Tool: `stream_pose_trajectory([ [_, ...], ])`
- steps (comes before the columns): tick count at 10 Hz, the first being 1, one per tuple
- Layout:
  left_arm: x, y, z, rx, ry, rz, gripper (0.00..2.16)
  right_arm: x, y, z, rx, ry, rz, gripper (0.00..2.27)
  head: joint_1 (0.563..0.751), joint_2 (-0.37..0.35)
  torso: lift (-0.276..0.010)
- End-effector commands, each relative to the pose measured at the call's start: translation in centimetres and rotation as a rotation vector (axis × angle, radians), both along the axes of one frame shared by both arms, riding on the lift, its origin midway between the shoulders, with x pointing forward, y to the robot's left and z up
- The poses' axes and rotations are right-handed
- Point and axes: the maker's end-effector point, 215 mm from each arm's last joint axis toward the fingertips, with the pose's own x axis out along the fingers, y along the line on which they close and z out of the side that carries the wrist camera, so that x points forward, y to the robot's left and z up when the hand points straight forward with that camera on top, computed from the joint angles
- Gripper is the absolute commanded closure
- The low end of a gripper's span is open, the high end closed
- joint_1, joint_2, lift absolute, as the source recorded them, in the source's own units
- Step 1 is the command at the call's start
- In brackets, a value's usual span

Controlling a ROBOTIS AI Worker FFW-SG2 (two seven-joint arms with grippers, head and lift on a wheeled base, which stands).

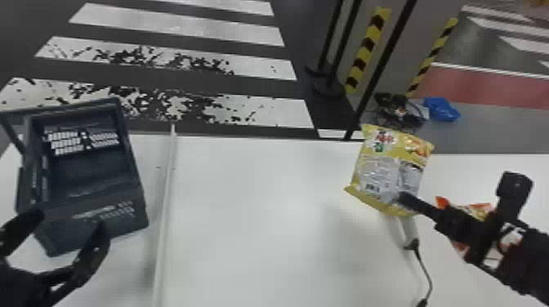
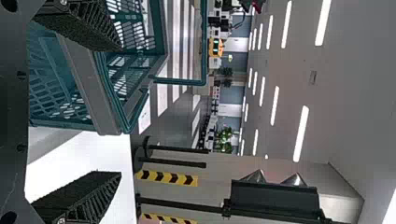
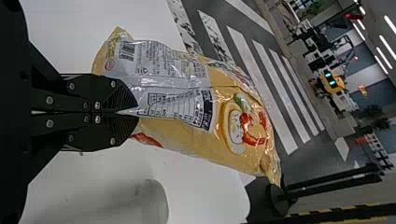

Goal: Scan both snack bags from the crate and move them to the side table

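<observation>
A yellow snack bag (image 1: 382,165) is clamped above the white table (image 1: 261,204) by the right gripper (image 1: 402,198), while the left gripper (image 1: 69,222) is spread open near the crate (image 1: 122,206).

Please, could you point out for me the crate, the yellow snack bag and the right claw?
Crate (image 1: 124,220): head view, on its near outer wall.
Yellow snack bag (image 1: 380,171): head view, on its pale printed panel.
Right claw (image 3: 136,112): right wrist view, midway between its fingertips.

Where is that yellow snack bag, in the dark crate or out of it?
Out: the right gripper pinches the yellow snack bag over the white table, away from the crate.
</observation>
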Motion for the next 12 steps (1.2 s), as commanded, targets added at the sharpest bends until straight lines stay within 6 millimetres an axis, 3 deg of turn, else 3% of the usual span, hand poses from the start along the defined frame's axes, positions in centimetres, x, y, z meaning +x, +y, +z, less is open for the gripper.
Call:
stream_pose_trajectory([
  [1, 0.0, 0.0, 0.0, 0.002, 0.001, 0.0, 0.04, 0.7, -3.5, 0.7, -0.018, -0.048, -0.078, 2.24, 0.695, -0.275, -0.099],
  [3, 0.0, 0.0, 0.0, 0.004, 0.002, 0.001, 0.04, 1.6, -9.0, 0.3, -0.074, -0.103, -0.227, 2.24, 0.695, -0.337, -0.099],
  [6, 0.1, 0.5, -0.2, 0.011, 0.006, 0.01, 0.04, 1.9, -17.1, -0.1, -0.123, -0.18, -0.464, 2.24, 0.695, -0.35, -0.099],
  [9, 0.1, 0.6, -0.2, 0.012, 0.004, 0.011, 0.04, 0.1, -26.0, -0.3, -0.155, -0.254, -0.714, 2.24, 0.695, -0.35, -0.099],
  [12, 1.1, -0.5, -0.6, 0.003, 0.004, -0.012, 0.04, -3.7, -31.6, -3.3, -0.207, -0.18, -0.843, 2.23, 0.695, -0.35, -0.099],
])
